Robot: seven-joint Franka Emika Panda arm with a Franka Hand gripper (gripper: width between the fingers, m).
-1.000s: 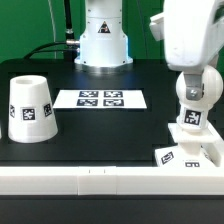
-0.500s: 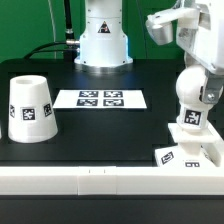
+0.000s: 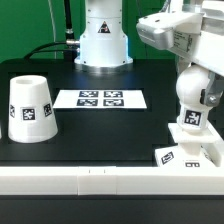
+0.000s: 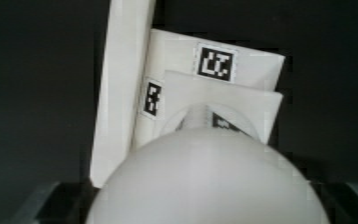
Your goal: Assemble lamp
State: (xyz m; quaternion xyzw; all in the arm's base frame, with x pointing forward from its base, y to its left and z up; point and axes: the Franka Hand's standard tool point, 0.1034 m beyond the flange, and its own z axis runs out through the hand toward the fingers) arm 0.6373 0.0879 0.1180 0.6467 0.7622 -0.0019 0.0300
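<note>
The white round-headed bulb (image 3: 195, 97) stands upright on the flat square base (image 3: 192, 152) at the exterior view's right, near the front. My gripper (image 3: 197, 70) comes down on the bulb's head from above and is part open around it. In the wrist view the bulb (image 4: 202, 175) fills the space between my dark fingers (image 4: 51, 207), and my gripper (image 4: 197, 212) is centred over it, with the tagged base (image 4: 229, 75) below. The tapered shade (image 3: 30, 107) stands alone at the exterior view's left.
The marker board (image 3: 100, 99) lies flat at the middle back. A white rail (image 3: 90, 182) runs along the table's front edge and shows beside the base in the wrist view (image 4: 123, 100). The robot's white pedestal (image 3: 103, 40) stands behind the marker board.
My wrist and the arm's upper part have turned about the bulb, its housing swinging toward the exterior view's left. The bulb, base and shade stay where they were.
</note>
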